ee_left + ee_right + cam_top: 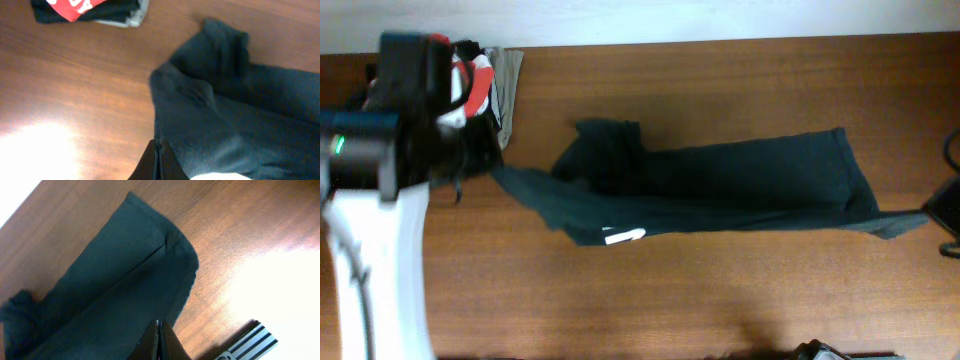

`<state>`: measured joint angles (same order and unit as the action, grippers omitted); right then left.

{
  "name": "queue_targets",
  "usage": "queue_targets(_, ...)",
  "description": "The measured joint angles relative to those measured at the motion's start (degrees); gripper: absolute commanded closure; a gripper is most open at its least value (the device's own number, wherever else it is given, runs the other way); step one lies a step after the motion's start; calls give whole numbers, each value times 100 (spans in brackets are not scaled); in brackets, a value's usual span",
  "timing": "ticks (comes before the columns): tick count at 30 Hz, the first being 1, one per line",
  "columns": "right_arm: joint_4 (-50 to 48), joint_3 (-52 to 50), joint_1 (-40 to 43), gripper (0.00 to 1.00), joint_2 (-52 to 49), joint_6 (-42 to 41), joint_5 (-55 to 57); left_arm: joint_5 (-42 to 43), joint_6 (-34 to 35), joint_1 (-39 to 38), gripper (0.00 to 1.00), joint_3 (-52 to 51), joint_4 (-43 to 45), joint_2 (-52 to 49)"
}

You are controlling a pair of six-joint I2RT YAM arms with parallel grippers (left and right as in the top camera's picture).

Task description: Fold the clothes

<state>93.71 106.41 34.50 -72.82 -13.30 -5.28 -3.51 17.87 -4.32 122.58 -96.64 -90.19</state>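
The clothes (720, 185), a dark T-shirt with a bit of white lettering (623, 236) showing, lie stretched lengthwise across the wooden table. The shirt's left end narrows to a point under my left arm (400, 120), and its right end narrows to a point at my right gripper (942, 215) by the table's right edge. In the left wrist view my left gripper (159, 145) is shut, pinching the shirt's (240, 115) edge. My right gripper (159, 325) is likewise shut on the dark cloth (110, 280), with the hem fanning away from it.
A pile of other garments, red (478, 85) and beige (510, 75), sits at the table's back left corner, close to my left arm. A striped object (250, 341) lies near the right gripper. Bare wood (670, 300) stretches along the front.
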Motion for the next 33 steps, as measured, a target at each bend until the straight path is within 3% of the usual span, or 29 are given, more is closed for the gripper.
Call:
queue_targets(4, 81, 2, 479, 96, 144, -24, 33, 603, 44, 0, 99, -1130, 0, 1147)
queue_targets(11, 219, -11, 527, 96, 142, -192, 369, 938, 374, -39, 99, -3300, -7, 1827)
queue_targets(15, 238, -11, 529, 96, 188, -741, 1067, 713, 748, -44, 99, -3346, 0, 2636)
queue_targets(21, 328, -13, 533, 96, 205, -890, 1209, 407, 1097, -44, 99, -2828, -13, 4131)
queue_targets(23, 328, -13, 533, 96, 205, -831, 1123, 393, 1167, -44, 91, -2828, -24, 4258)
queue_targets(29, 328, -48, 533, 95, 208, -715, 986, 525, 1220, -44, 90, -3943, 4, 4170)
queue_targets(30, 328, -68, 533, 80, 208, -706, 973, 564, 1220, -44, 85, -4076, 7, 4151)
queue_targets(31, 326, -85, 533, 57, 208, -702, 973, 590, 1220, -44, 78, -4614, 22, 4037)
queue_targets(33, 326, -116, 533, 20, 208, -693, 973, 612, 1252, -44, 74, -4975, 133, 3895)
